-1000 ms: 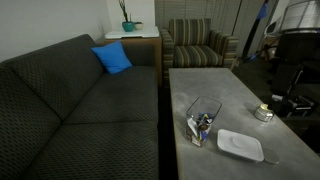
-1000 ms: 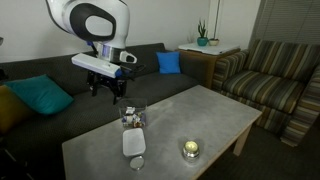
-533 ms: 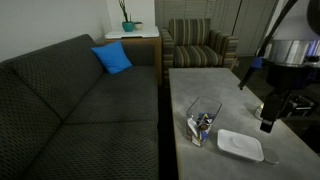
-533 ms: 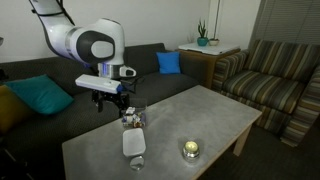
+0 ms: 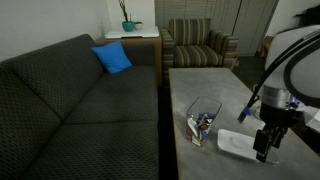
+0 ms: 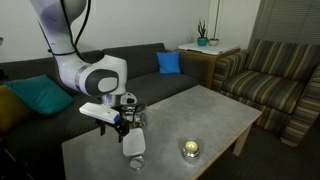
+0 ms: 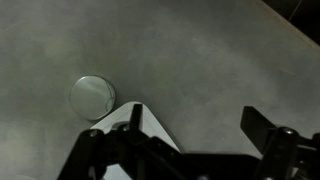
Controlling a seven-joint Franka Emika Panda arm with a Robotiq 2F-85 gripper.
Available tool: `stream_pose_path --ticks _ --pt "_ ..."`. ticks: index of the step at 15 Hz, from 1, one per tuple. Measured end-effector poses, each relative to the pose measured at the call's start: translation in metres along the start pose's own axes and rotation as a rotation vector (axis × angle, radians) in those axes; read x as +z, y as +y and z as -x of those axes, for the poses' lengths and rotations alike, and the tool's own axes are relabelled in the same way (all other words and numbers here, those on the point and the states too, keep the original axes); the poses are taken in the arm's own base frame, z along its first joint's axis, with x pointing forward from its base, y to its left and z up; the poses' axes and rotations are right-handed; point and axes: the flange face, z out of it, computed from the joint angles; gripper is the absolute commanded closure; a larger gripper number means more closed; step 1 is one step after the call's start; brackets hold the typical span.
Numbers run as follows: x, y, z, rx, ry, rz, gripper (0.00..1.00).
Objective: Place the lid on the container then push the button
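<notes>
The flat white lid (image 5: 239, 144) lies on the grey table, just beside the clear container (image 5: 203, 119) with small dark and colourful items in it. Both show in both exterior views: the lid (image 6: 133, 146) partly under my arm, the container (image 6: 137, 117) behind my wrist. My gripper (image 5: 264, 152) hangs low over the lid's edge, jaws open and empty. In the wrist view one corner of the lid (image 7: 143, 122) lies under one finger, and my gripper (image 7: 195, 122) spans bare table. A round silvery object with a lit top (image 6: 190, 150) sits further along the table.
A small grey round disc (image 7: 92, 95) lies on the table (image 5: 200, 85) next to the lid; it also shows in an exterior view (image 6: 137, 163). A dark sofa (image 5: 70, 110) runs along the table's side. A striped armchair (image 5: 198, 45) stands beyond the table's far end.
My arm has come down from well above the table and moved in over the lid, beside the container. The jaws stay open. The lid and container have not moved.
</notes>
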Motion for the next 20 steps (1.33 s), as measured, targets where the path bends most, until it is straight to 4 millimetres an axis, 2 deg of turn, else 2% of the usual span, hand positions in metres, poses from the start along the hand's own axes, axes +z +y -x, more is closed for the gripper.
stream_pose_path --ticks 5,9,14,20 --pt "0.001 0.001 -0.005 0.009 0.012 0.003 0.00" --pt "0.000 0.017 -0.014 0.021 0.183 0.083 0.00" --pt "0.024 0.042 -0.015 0.002 0.383 0.211 0.00" --pt "0.046 0.039 -0.037 -0.014 0.546 0.204 0.00"
